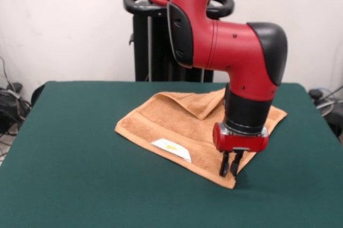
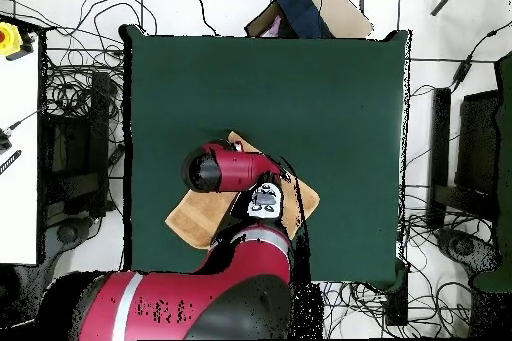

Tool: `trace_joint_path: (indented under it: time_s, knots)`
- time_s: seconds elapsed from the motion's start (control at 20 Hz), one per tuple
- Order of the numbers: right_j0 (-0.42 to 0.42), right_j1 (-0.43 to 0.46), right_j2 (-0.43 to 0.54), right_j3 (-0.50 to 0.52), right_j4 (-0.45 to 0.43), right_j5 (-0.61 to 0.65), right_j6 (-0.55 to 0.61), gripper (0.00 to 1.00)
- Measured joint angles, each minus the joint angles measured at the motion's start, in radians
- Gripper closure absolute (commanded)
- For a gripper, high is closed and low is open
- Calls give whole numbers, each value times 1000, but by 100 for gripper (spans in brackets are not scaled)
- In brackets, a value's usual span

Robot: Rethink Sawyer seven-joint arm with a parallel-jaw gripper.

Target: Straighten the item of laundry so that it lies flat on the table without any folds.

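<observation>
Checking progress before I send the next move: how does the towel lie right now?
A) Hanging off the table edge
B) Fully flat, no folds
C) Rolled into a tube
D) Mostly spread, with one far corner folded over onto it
D: in the front view the towel lies spread on the table, but a triangular flap at its far side is folded back over it, beside the arm.

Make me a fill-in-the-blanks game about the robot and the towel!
1. The towel lies on a dark ____ table.
2. The tool is at the towel's ____ corner in the front view.
3. One towel corner is ____ over, so it is not flat.
4. The tag is ____.

Missing words: green; nearest; folded; white
</observation>
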Motion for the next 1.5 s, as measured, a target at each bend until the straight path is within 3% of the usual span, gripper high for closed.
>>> trace_joint_path:
  time_s: [0.85, 1.5]
  knots:
    - [-10, 5, 4, -18, 92, 81, 0, 100]
    - [146, 76, -133, -113, 232, 88, 0, 100]
